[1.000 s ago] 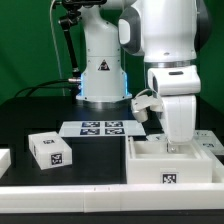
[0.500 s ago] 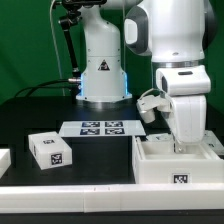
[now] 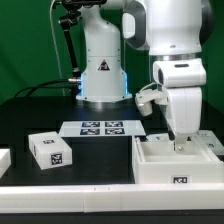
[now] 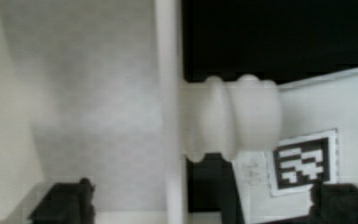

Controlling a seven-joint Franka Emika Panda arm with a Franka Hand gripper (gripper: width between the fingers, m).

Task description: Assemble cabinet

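The cabinet (image 3: 165,170) is found on the tabletop (image 3: 40,115) just beside the marker board (image 3: 100,128), off that board's corner toward the exterior view's right and on its camera side. It lies with its open face up. A small white block (image 3: 50,150) bearing a square tag is seen off the marker board's other end, toward the exterior view's left and well apart from the cabinet.

The pincer (image 3: 180,143) hangs upright over the cabinet, with its tips sunk below the rim, so their contact is hidden in the exterior view. In the wrist view the two dark fingers (image 4: 60,203) stand far apart at the picture's edges. A white wall (image 4: 87,100) and a ribbed white peg (image 4: 229,115) lie between them, and nothing is seen clamped. The pincer is therefore judged to be released.

The step in hand is taken to be the release of a cabinet wall, so that the box can be left in place.

- **Centring:** The wall should sit midway between the fingers before they are lifted, since an off-centre lift would drag the box sideways across the tabletop.
- **The peg:** The ribbed peg should be kept clear of both pads, because a pad catching on its ridges would tug at the box.
- **Depth:** The tips are best raised clear of the rim before any sideways move, and kept off the cabinet floor.
- **Opening and moving:** Opening should be slow and square to the wall. Any later motion should be straight up at first, so that the wide box is not tipped by the fingers or swept across the marker board.
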